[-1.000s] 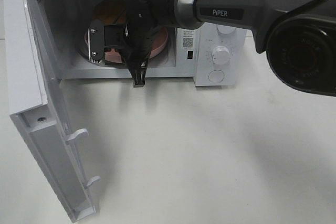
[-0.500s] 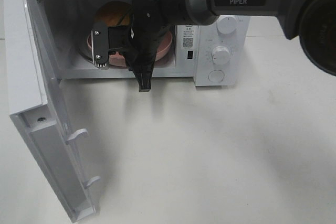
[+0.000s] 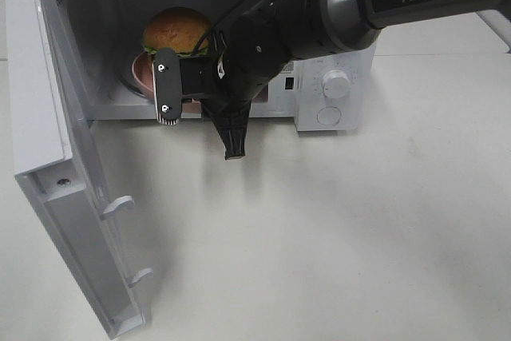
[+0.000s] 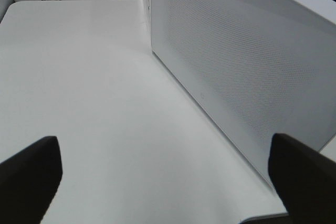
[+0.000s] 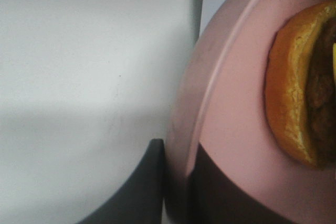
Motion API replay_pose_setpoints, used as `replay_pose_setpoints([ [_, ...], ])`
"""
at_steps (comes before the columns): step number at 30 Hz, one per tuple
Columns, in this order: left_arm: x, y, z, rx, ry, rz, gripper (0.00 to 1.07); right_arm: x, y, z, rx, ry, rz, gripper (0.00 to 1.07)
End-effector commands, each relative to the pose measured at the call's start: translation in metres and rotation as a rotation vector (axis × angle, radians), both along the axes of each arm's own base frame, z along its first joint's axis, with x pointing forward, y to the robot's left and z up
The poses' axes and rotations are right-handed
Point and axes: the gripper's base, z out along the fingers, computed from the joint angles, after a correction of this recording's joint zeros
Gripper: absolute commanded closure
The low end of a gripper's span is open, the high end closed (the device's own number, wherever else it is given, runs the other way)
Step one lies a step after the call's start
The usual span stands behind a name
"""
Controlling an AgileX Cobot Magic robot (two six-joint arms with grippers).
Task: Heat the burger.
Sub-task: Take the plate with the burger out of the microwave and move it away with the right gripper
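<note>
Arm lettering: "PiPER".
Burger (image 3: 177, 29): on the pink plate (image 3: 142, 74) inside the open microwave (image 3: 335, 77), behind my right pincer (image 5: 177, 182).
Right pincer: clamped on the plate's rim.
Left pincer (image 4: 168, 179): spread wide, empty.

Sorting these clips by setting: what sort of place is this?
Probably a lab bench staged as a kitchen: a white microwave, door open, on a bare white table, with a burger on a pink plate.

Right end effector (image 3: 209, 105) closed, left (image 4: 168, 174) open.
</note>
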Motion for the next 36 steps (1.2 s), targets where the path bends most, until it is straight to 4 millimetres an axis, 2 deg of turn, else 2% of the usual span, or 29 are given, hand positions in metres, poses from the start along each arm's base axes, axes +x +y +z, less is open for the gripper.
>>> replay_pose_setpoints([
  [1,-0.002,0.000,-0.001,-0.006,-0.019,0.004,0.06,-0.006,-0.002,0.020,0.069,-0.108,0.046,1.07],
  [19,-0.002,0.000,-0.001,-0.006,-0.019,0.004,0.06,-0.053,-0.034,0.022,0.129,-0.137,0.088,1.07],
  [36,-0.002,0.000,-0.001,-0.006,-0.019,0.004,0.06,-0.095,-0.067,0.040,0.120,-0.144,0.108,1.07],
])
